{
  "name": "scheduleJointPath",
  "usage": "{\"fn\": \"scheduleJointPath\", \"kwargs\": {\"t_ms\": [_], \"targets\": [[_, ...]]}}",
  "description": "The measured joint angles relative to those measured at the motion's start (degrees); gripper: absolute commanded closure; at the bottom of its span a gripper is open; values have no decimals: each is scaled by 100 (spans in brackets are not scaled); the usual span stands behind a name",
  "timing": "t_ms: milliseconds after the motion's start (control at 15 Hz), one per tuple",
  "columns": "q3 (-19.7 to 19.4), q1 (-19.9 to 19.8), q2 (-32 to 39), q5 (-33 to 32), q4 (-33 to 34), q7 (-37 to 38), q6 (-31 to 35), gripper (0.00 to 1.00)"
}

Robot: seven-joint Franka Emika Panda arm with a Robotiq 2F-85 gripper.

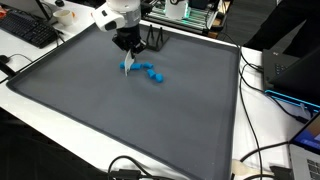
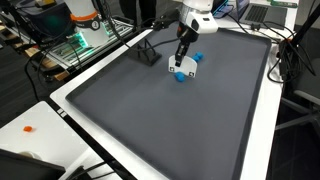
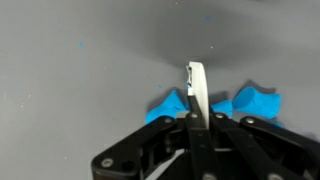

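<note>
My gripper (image 3: 197, 118) is shut on a thin white flat piece (image 3: 197, 88) that sticks out past the fingertips. Just beyond the piece, several bright blue lumps (image 3: 258, 100) lie on the grey mat (image 3: 80, 90). In both exterior views the gripper (image 1: 128, 46) (image 2: 183, 50) hangs low over the mat's far part. The white piece (image 1: 127, 65) points down beside the blue lumps (image 1: 152, 74) (image 2: 180, 75). Whether the piece touches the mat or the lumps, I cannot tell.
The large grey mat (image 1: 120, 120) has a raised dark rim. A black wire stand (image 2: 148, 50) sits at its far edge. A keyboard (image 1: 30, 30), a laptop (image 1: 290, 70) and cables (image 1: 260, 165) lie around it. A small orange item (image 2: 28, 128) is on the white table.
</note>
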Motion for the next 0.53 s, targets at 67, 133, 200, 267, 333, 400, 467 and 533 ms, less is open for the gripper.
{"fn": "scheduleJointPath", "kwargs": {"t_ms": [67, 133, 200, 267, 333, 400, 467, 533], "targets": [[0, -15, -50, 15, -77, 0, 24, 99], [0, -27, -94, 30, -147, 2, 35, 99], [0, -36, -136, 49, -209, 3, 46, 99], [0, -43, -175, 73, -265, 4, 47, 99], [0, -48, -214, 88, -313, 9, 47, 99], [0, -49, -262, 105, -359, 15, 47, 99], [0, -49, -313, 135, -393, 30, 47, 99], [0, -49, -377, 168, -418, 84, 47, 99]]}}
